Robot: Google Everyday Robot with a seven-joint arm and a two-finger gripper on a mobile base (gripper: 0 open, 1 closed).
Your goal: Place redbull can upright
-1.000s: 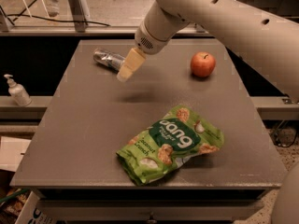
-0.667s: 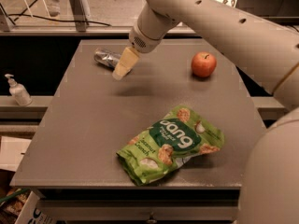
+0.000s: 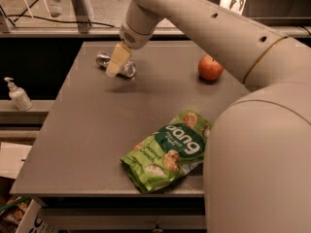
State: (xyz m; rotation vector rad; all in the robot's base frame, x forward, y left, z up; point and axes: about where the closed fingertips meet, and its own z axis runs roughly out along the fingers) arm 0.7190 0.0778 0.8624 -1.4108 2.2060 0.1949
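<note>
The redbull can [image 3: 103, 58] lies on its side at the far left of the grey table [image 3: 87, 130]. It is silver and shiny, with one end pointing left. My gripper [image 3: 117, 62] hangs from the white arm, which reaches in from the upper right. It is right over the can's middle and hides that part, so only the two ends of the can show. I cannot tell whether the gripper touches the can.
A red apple [image 3: 210, 67] sits at the far right of the table. A green snack bag [image 3: 170, 149] lies near the front edge. A white pump bottle [image 3: 18, 95] stands on a ledge left of the table. My arm's large body fills the right foreground.
The arm has swung left and toward the can. The gripper, which was just right of the can, now covers its middle. The can, apple and bag have not moved.
</note>
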